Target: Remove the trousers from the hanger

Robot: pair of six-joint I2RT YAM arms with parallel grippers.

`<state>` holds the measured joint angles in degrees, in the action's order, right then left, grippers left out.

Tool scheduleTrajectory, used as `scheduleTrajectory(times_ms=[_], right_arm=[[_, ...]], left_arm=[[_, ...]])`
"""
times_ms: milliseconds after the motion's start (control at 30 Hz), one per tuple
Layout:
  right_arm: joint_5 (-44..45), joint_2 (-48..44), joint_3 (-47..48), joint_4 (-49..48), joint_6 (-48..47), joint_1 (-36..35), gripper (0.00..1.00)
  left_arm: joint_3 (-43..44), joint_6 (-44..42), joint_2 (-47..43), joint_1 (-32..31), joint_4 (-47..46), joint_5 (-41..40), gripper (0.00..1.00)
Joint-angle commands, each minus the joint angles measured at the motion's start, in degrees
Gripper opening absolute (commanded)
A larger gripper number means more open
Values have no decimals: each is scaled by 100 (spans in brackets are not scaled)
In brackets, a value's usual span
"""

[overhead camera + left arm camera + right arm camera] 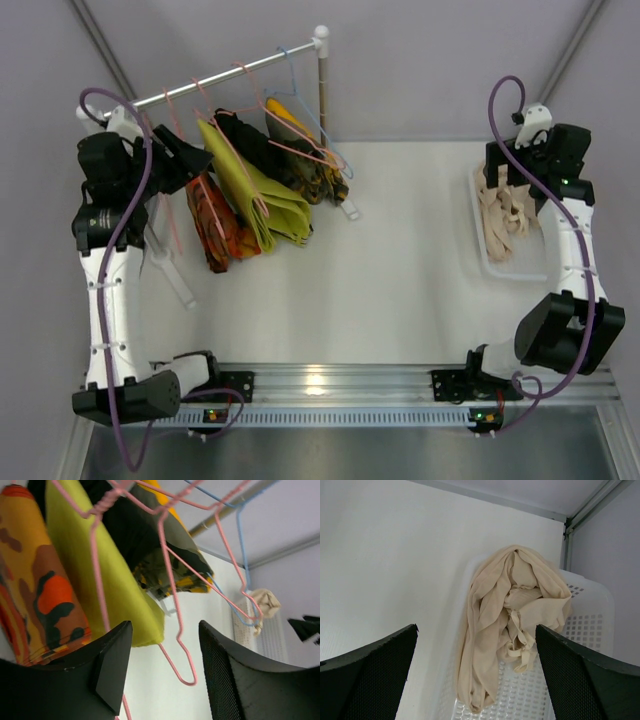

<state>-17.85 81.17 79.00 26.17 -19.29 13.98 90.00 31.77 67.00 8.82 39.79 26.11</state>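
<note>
Left wrist view puts the left tool (pixel 165 645), jaws spread, around the low bend of a pink hanger (pixel 178 625), with the orange-red trousers (pixel 45 595) hanging just to its left at the desk's far left corner. It should probably shift left and pinch cloth, not wire, then draw it off the hanger. The beige trousers (pixel 505 630) lie in the basket (pixel 590 630) at the right edge, beneath the spread right tool (pixel 475 630).
</note>
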Motion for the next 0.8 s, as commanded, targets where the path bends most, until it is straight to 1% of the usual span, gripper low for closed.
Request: scheduleTrajectory(times_ms=[0,67,200,333,433,533,767], right_arm=[[-35,-285,-43,-288,13,-88,100],[-26,-286,-78,-280,-5,-88,99],[-26,-268,-122,-315,-14,-88,100],[-52,-215,-139,-350,65,-88,99],[-52,-189,-148,-367,92,-88,100],[-52,-171,-148,-367,57,-88,100],[-35,-180,-183,-376,31,-88,100]], left_arm=[[-210,66,14,-47,-630,-1263,60],[-254,110,67,-47,-823,-1476,57],[-404,128,50,-91,-1184,-1863,56],[-456,136,242,-117,-1359,-1654,54],[-623,67,357,-196,-1702,-1486,52],[-834,110,445,-214,-2009,-1328,46],[-1159,285,586,-354,-2484,-1460,45]])
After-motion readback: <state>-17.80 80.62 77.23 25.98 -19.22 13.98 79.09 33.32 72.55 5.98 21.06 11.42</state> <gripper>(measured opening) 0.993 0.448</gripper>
